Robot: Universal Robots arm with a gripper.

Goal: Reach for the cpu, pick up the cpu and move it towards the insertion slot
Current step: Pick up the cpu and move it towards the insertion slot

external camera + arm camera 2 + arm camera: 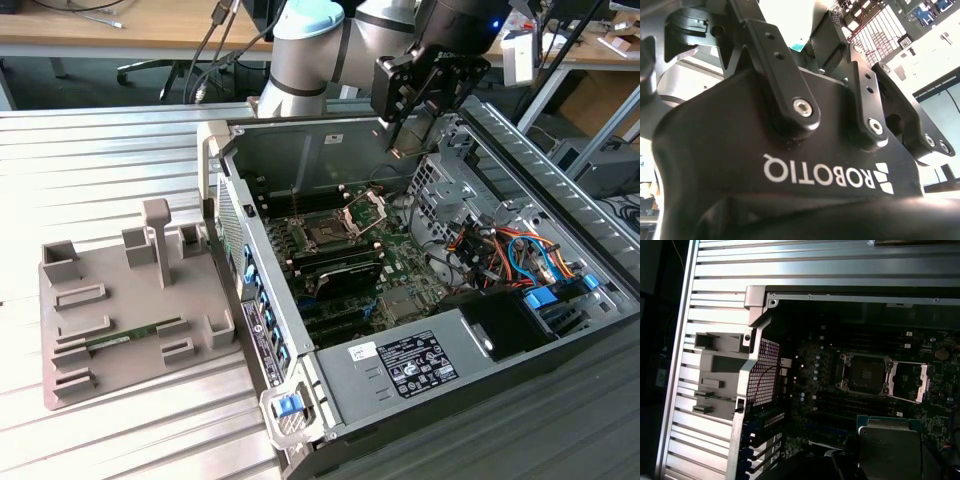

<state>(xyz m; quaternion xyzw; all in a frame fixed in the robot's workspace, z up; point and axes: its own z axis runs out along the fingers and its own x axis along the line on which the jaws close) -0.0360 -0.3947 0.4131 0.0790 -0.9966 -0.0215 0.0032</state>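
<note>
Gripping the cpu (889,444) in the end effector (408,140), hovering over the open computer case (330,130), above the insertion slot (327,232) with frame raised.

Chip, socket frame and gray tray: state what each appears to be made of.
The chip has a metal lid with a dull silvery sheen, on a greenish board rim. The socket frame is likely steel: thin bright edges catch the light. The gray tray is probably plastic: matte, uniform gray, with blocky molded posts. It may be printed.
</note>
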